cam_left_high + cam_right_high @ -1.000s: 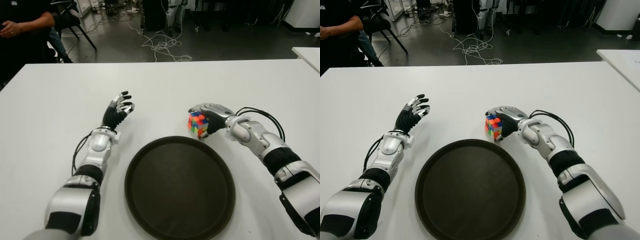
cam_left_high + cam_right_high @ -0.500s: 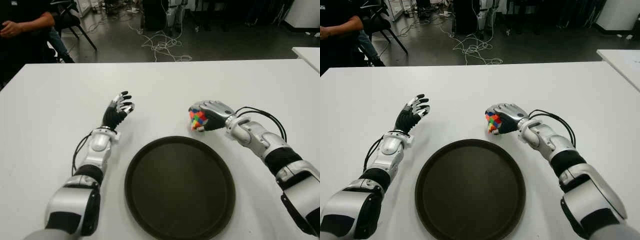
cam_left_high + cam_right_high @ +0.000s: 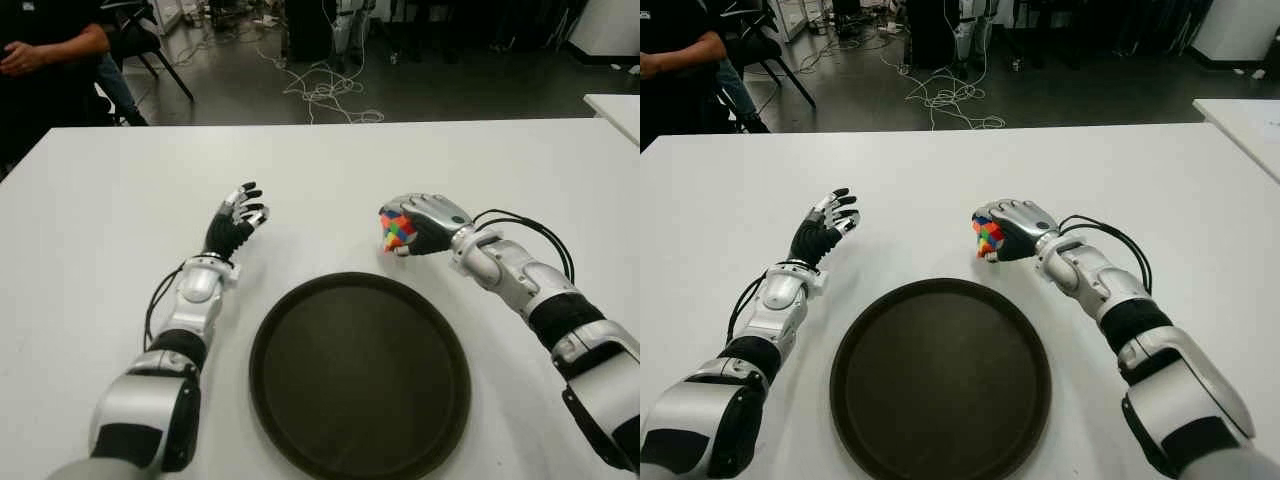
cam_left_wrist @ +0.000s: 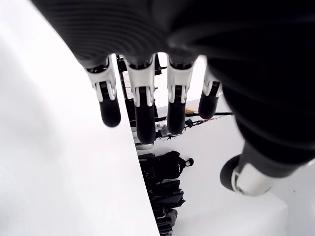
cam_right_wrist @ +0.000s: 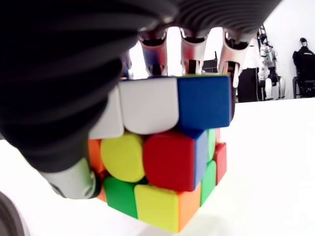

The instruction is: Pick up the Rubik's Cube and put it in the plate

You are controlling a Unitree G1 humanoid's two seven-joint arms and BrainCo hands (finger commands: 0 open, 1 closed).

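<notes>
Just beyond the far rim of the plate (image 3: 300,300), one Rubik's Cube (image 3: 396,231) is gripped by the curled fingers of the right hand (image 3: 425,224) and held tilted, seemingly just clear of the white table (image 3: 90,200). Nothing is held in the single dark round plate. To its left, the left hand (image 3: 237,220) is seen with fingers spread, holding nothing

Rubik's Cube (image 5: 162,162) in the right robot hand (image 5: 74,93), tilted
</notes>
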